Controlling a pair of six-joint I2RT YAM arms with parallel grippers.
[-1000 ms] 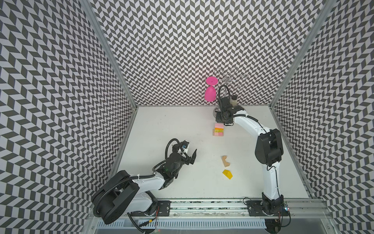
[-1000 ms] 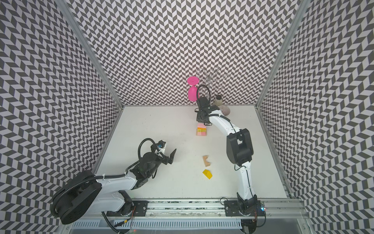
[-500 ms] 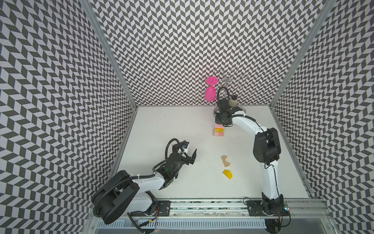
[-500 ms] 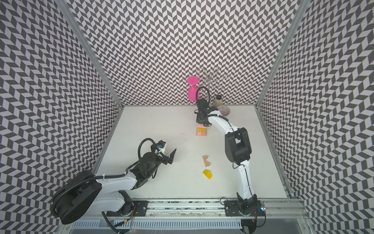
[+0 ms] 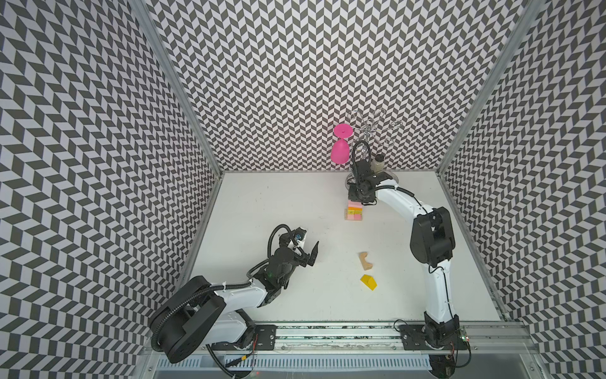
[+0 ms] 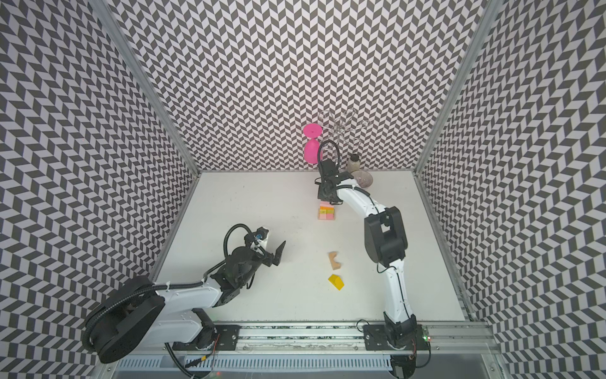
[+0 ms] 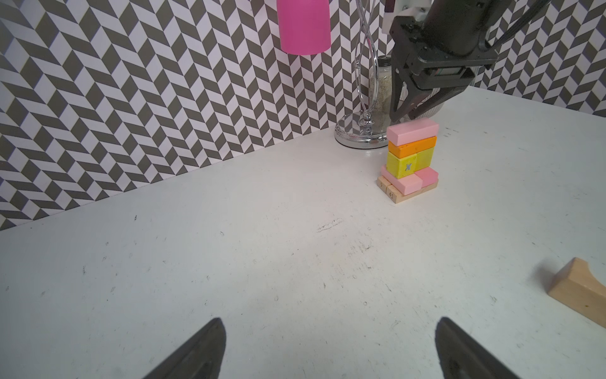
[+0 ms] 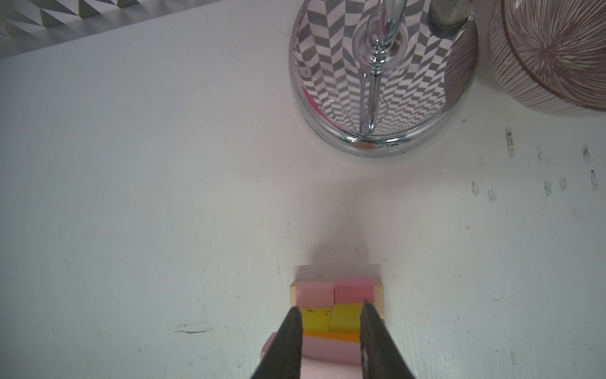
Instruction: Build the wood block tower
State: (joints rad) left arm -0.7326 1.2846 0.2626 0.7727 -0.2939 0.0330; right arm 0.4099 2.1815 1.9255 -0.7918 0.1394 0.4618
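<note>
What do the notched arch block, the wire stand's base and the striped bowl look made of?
The arch block: bare wood, matte, with unpainted tan faces. The stand's base: polished metal, probably chrome-plated, since it mirrors the chevron wall. The bowl: likely glazed ceramic, with fine brownish lines and a slight sheen, though the look leaves that open.

Enclosure as I view it: three walls (image 5: 295, 65) papered in black-and-white chevrons, joined by aluminium corner posts (image 5: 175, 85), surround a scuffed white counter (image 5: 278, 203) under even light.
</note>
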